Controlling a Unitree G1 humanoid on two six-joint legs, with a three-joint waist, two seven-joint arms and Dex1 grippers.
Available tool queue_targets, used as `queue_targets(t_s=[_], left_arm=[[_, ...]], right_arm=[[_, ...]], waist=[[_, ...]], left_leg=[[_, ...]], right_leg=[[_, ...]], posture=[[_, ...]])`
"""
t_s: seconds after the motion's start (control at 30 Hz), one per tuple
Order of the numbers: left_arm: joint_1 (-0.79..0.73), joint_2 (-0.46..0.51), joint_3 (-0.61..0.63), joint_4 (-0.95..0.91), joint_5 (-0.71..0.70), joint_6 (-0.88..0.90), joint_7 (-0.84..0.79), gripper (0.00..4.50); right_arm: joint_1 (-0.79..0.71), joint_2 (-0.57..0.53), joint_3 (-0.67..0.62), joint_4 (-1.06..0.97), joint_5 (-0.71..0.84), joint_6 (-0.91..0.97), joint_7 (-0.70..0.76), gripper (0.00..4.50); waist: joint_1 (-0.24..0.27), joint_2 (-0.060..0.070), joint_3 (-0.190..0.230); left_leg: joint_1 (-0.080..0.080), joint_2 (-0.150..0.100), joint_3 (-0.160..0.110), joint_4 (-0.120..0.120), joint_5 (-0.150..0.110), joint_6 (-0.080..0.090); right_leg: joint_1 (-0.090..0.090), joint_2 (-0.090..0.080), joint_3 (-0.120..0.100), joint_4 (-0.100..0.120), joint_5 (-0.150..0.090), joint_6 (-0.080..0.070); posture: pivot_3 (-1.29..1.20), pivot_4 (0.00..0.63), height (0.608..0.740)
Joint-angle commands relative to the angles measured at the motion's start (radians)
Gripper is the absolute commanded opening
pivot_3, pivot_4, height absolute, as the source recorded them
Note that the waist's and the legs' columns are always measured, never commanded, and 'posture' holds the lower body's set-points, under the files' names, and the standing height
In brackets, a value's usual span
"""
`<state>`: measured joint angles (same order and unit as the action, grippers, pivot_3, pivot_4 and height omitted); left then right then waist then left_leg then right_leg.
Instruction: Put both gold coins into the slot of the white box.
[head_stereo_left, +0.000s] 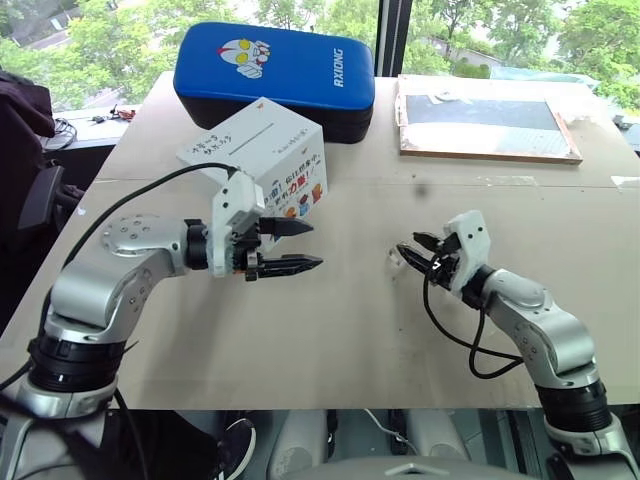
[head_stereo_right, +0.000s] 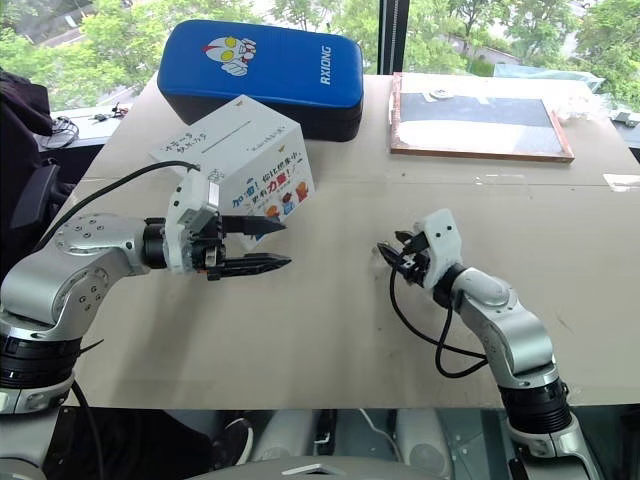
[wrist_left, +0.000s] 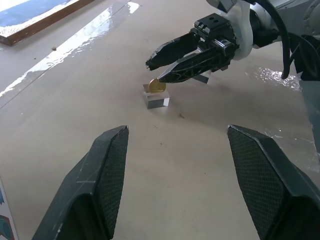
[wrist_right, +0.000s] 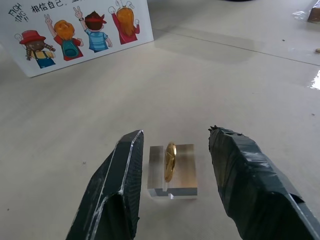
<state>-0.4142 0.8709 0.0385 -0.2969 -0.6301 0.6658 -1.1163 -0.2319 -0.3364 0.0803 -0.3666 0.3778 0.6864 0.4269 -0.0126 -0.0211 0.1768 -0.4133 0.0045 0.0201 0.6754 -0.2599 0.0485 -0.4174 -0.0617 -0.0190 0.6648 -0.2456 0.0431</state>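
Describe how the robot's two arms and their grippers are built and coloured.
Both arms are silver-grey metal with rounded joint housings and black bands near the shoulders. Each wrist carries a white block, and a loose black cable runs along each arm. The left gripper and right gripper each have two black, tapered fingers; the right's look wrapped in black tape.

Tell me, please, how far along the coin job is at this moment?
Nothing shows as done yet. In hand: the right gripper, open, straddles a gold coin standing on edge in a clear block, not yet gripped. The left gripper hangs open beside the white box. Left: grasp this coin and drop it into the slot; the second coin's whereabouts are unclear.
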Motion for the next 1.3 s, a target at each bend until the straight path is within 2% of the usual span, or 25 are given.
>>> queue_targets(t_s=[0.03,0.07,0.17,0.27,0.43,0.57,0.77,1.0,1.17,1.3], left_arm=[[0.005,0.016,0.033,-0.024,-0.001,-0.022,-0.008,3.18],[0.006,0.017,0.033,-0.023,-0.001,-0.023,-0.008,3.18],[0.009,0.021,0.034,-0.019,0.002,-0.028,-0.012,3.18],[0.014,0.024,0.035,-0.017,0.003,-0.033,-0.014,3.18],[0.017,0.008,0.037,-0.01,-0.004,-0.036,-0.008,3.18],[-0.001,-0.078,0.074,0.013,-0.076,0.001,0.053,3.18],[-0.064,-0.436,0.171,0.011,-0.355,0.102,0.365,3.18],[-0.064,-0.655,0.21,-0.007,-0.547,0.113,0.587,3.18],[-0.063,-0.72,0.217,-0.018,-0.651,0.109,0.658,3.18],[-0.053,-0.7,0.163,-0.032,-0.637,0.129,0.652,3.18]], right_arm=[[-0.001,0.005,0.001,0.001,0.008,0.002,0.01,2.22],[0.001,0.003,0.004,0.0,0.012,0.007,0.017,2.22],[0.002,0.004,0.004,-0.003,0.019,0.022,0.02,1.42],[0.001,0.003,0.001,-0.008,0.018,0.019,0.022,0.06],[-0.011,0.055,-0.052,-0.026,0.081,0.029,0.005,0.06],[-0.041,0.148,-0.14,-0.065,0.23,0.076,-0.035,0.06],[-0.133,0.302,-0.257,-0.132,0.587,0.155,-0.14,0.06],[-0.186,0.322,-0.279,-0.153,0.845,0.163,-0.261,0.06],[-0.179,0.29,-0.252,-0.166,0.91,0.148,-0.284,0.06],[-0.171,0.273,-0.228,-0.176,0.933,0.134,-0.285,0.06]], waist=[[0.0,0.0,0.0],[0.0,0.0,0.0],[0.001,0.0,0.0],[0.0,0.0,0.0],[0.001,0.0,0.0],[0.001,0.0,0.0],[0.005,0.0,0.0],[0.0,0.0,0.0],[0.0,0.0,0.0],[0.0,0.0,0.0]], left_leg=[[0.0,0.0,0.0,0.0,0.0,0.0],[0.0,0.0,0.0,0.0,0.0,0.0],[0.0,0.0,0.0,0.0,0.0,0.0],[0.0,0.0,0.0,0.0,0.0,0.0],[0.0,0.0,0.0,0.0,0.0,0.0],[0.0,0.0,0.0,0.0,0.0,0.0],[-0.001,0.0,-0.004,0.004,0.0,-0.001],[0.0,0.0,-0.004,0.006,0.0,0.0],[0.0,-0.001,-0.004,0.007,-0.001,0.001],[0.0,-0.001,-0.003,0.008,-0.001,0.001]], right_leg=[[0.0,0.0,0.0,0.0,0.0,0.0],[0.0,0.0,0.0,0.0,0.0,0.0],[0.0,0.0,0.0,0.0,0.0,0.0],[0.0,0.0,0.0,0.0,0.0,0.0],[0.0,0.0,0.0,0.0,0.0,0.0],[0.0,0.0,0.0,0.0,0.0,0.0],[0.002,-0.002,0.0,0.001,0.0,0.0],[0.003,-0.002,0.0,0.003,0.001,0.001],[0.003,-0.002,0.001,0.005,0.001,0.001],[0.003,-0.001,0.001,0.006,0.001,0.001]], posture=[[0.0,0.15,0.74],[0.0,0.15,0.74],[0.0,0.15,0.74],[0.0,0.15,0.74],[0.0,0.15,0.74],[0.0,0.15,0.74],[0.0,0.15,0.74],[0.0,0.15,0.74],[0.0,0.15,0.74],[0.0,0.15,0.74]])
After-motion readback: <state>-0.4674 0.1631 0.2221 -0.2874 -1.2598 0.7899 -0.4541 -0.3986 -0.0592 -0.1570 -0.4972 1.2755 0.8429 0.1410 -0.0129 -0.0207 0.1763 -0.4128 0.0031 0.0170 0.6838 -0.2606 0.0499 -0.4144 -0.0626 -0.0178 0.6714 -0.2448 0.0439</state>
